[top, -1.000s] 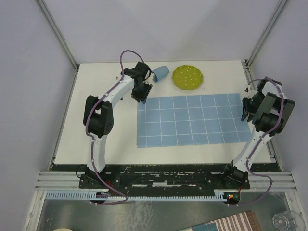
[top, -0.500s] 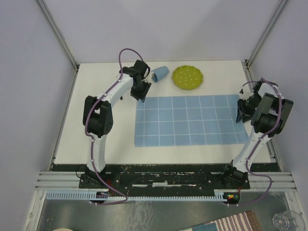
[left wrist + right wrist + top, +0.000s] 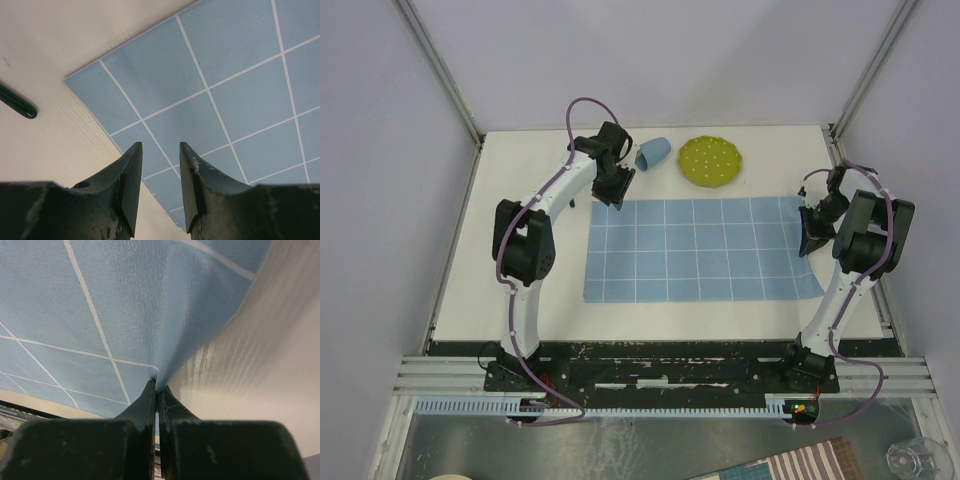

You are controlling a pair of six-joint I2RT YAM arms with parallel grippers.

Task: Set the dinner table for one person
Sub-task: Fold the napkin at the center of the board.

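Right, your right gripper (image 3: 157, 388) is pressed together on the blue grid cloth (image 3: 705, 250). It pinches the right edge, w/ the fabric drawn up into a small ridge at the tips. The rest of the cloth lies flat on the dinner table (image 3: 500, 170), the big white matte top that fills the work area beyond both arm bases. The cloth sits from mid-table to the right side, long edges running left-right and slightly skewed, its near-left corner poking furthest left.

Your left gripper (image 3: 160, 146) is spread, nothing btwn the fingers. It hangs over the cloth's far-left corner, and you can see grid squares through the gap. The tips don't touch the fabric.

A blue cup (image 3: 653, 152) lies on its side on the table just past the cloth's far edge, right beside the left gripper. A green plate (image 3: 710, 160) w/ pale dots sits to the cup's right, also just beyond that far edge. In the left wrist view a dark green rod-like end (image 3: 17, 102) rests on bare table near the corner; can't ID it.
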